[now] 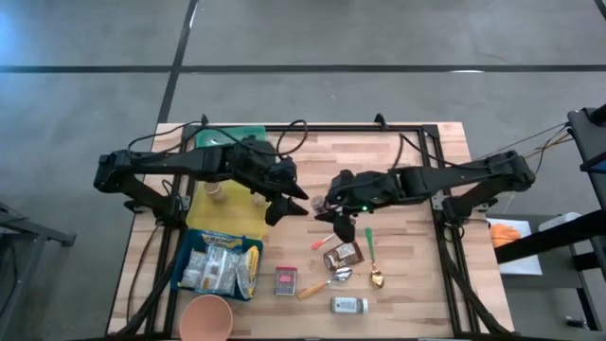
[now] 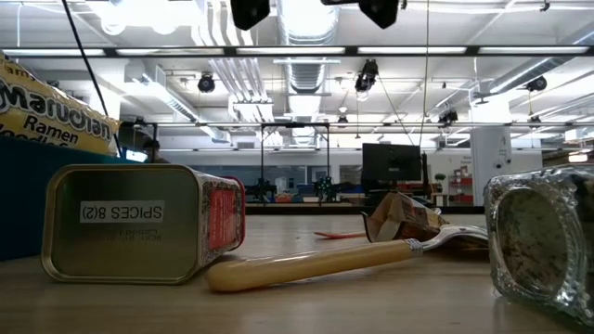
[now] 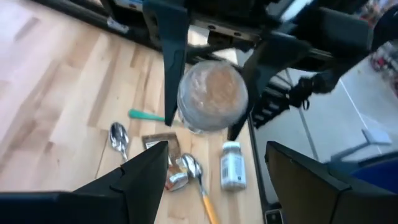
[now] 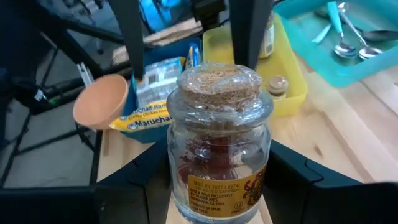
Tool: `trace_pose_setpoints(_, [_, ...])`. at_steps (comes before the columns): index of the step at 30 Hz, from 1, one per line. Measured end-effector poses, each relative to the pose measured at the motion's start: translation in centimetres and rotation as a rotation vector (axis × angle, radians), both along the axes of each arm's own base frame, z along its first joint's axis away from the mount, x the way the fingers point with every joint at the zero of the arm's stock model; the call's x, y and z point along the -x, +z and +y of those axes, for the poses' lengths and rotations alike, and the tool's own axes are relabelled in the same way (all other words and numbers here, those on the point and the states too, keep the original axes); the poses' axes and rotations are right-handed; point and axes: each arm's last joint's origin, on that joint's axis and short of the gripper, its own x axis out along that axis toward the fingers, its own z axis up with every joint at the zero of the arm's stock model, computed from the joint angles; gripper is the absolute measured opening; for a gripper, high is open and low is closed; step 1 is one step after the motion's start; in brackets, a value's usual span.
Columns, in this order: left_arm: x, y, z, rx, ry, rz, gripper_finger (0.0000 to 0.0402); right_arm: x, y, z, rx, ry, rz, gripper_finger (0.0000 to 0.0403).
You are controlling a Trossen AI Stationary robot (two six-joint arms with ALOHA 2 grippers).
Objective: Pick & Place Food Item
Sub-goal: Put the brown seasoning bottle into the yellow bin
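A glass jar (image 4: 217, 155) with a cork lid (image 4: 219, 84) and reddish contents hangs above the middle of the table. My right gripper (image 4: 217, 183) is shut on it. In the high view this gripper (image 1: 328, 203) reaches in from the right. My left gripper (image 3: 217, 149) stands open just to the jar's left (image 1: 295, 206) and faces the cork lid (image 3: 212, 93). Its fingers (image 4: 129, 37) stand beyond the lid without touching it. My right gripper pinches the lower part of the jar's glass body (image 4: 181, 186) between its two fingers. The fingers come from the table's right side, slanting down. The jar is lifted clear of the table, lid end up and leaning toward my left gripper.
Below the grippers lie a brown packet (image 1: 343, 254), a green-handled spoon (image 1: 371, 254), a wooden-handled spoon (image 1: 320, 284), a spice tin (image 1: 286, 280) and a small bottle (image 1: 349, 305). At the left stand a yellow bin (image 1: 227, 220), a blue bin of ramen (image 1: 220, 267), a pink cup (image 1: 206, 318) and a teal tray (image 1: 248, 133).
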Motion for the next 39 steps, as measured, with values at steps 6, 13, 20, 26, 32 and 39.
trace_pose_setpoints(6, [-0.3, 0.5, 0.0, -0.031, -0.04, 0.005, 0.0273, -2.1, -0.2, 0.2, 0.013, 0.064, 0.086, 0.0186])
trace_pose_setpoints(13, [0.0, 0.5, -0.2, -0.008, -0.129, 0.027, 0.0273, -3.9, -0.2, 0.6, 0.01, 0.109, 0.099, 0.0186])
trace_pose_setpoints(20, [0.2, 0.2, -0.3, -0.014, -0.139, 0.063, 0.0273, -4.5, 0.2, 0.7, 0.022, 0.137, 0.084, 0.0186])
trace_pose_setpoints(26, [0.2, 0.2, -0.3, -0.025, -0.142, 0.052, 0.0273, -4.7, 0.2, 0.6, 0.02, 0.135, 0.075, 0.0186])
trace_pose_setpoints(32, [0.1, 0.4, -0.3, -0.028, -0.143, 0.028, 0.0273, -4.9, 0.2, 0.6, 0.018, 0.133, 0.057, 0.0186])
trace_pose_setpoints(39, [0.0, 0.2, -0.2, -0.045, -0.153, 0.031, 0.0273, -4.9, 0.3, 0.6, 0.017, 0.134, 0.047, 0.0186])
